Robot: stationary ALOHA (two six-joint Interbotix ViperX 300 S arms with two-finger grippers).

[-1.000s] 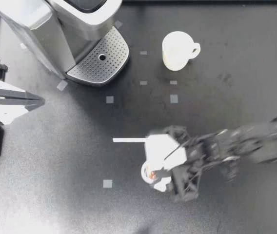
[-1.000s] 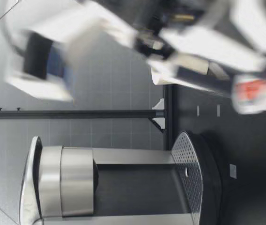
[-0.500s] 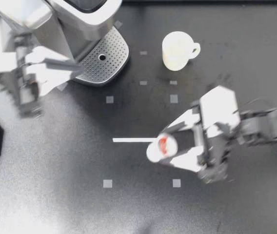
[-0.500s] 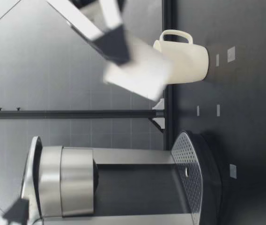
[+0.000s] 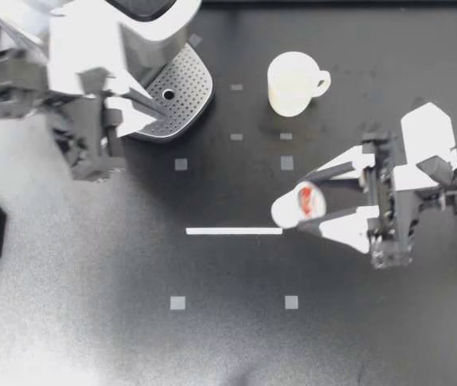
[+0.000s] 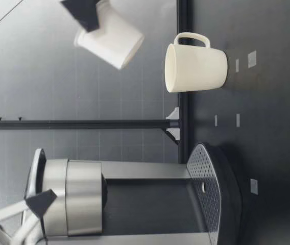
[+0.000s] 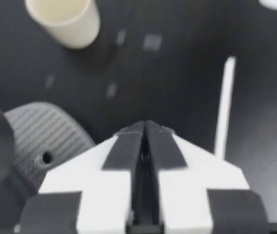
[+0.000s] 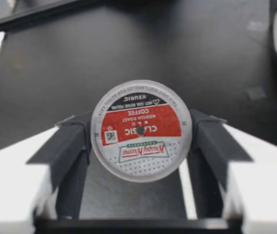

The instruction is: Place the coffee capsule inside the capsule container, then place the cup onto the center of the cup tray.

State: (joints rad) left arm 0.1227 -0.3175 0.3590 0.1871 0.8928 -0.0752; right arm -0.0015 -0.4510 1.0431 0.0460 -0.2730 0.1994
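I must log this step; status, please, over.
Right gripper shut on coffee capsule, off the table. Left gripper shut, empty, by coffee machine. Cup upright on table, apart from cup tray.

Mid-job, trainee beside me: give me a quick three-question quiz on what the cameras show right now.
1. True or false: the cup stands on the table, off the cup tray.
2. What does my right gripper hold? A) coffee capsule B) cup C) nothing
3. Fill in: the fingers of my left gripper are ____.
Key: 1 true; 2 A; 3 shut.
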